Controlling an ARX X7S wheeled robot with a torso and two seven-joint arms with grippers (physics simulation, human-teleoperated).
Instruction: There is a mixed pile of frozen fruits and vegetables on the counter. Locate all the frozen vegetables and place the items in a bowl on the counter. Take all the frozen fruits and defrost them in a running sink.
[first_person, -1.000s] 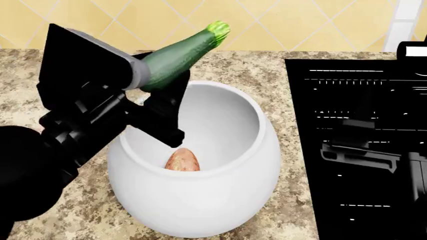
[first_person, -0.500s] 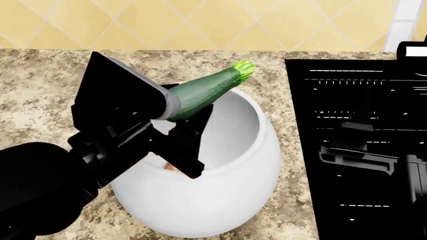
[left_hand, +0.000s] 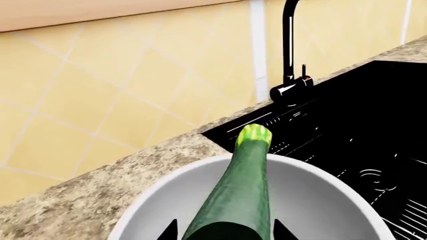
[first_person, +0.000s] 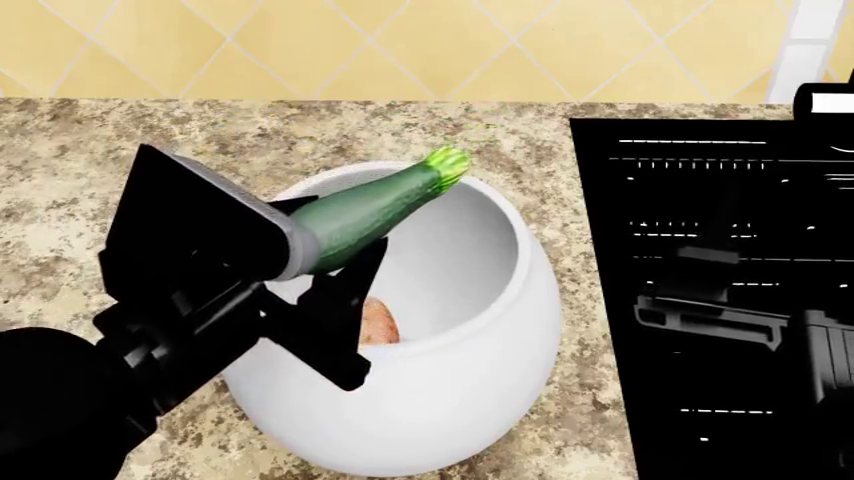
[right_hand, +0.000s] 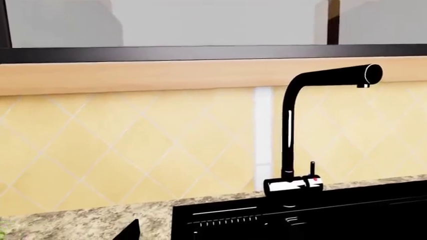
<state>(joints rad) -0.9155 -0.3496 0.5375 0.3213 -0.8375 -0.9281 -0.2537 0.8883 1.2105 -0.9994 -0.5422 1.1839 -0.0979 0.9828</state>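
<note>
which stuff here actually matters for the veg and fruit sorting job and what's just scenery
Part of the job:
- zucchini, held in the left gripper above the bowl
- white bowl on the counter
- brownish item already inside the bowl
- black sink
- faucet, for running water

Just there:
- granite counter
- yellow tiled wall

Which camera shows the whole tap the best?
The right wrist view: the black faucet shows whole, from base to spout. The left wrist view shows only its base and stem, with the spout cut off. The head view does not show it clearly.
</note>
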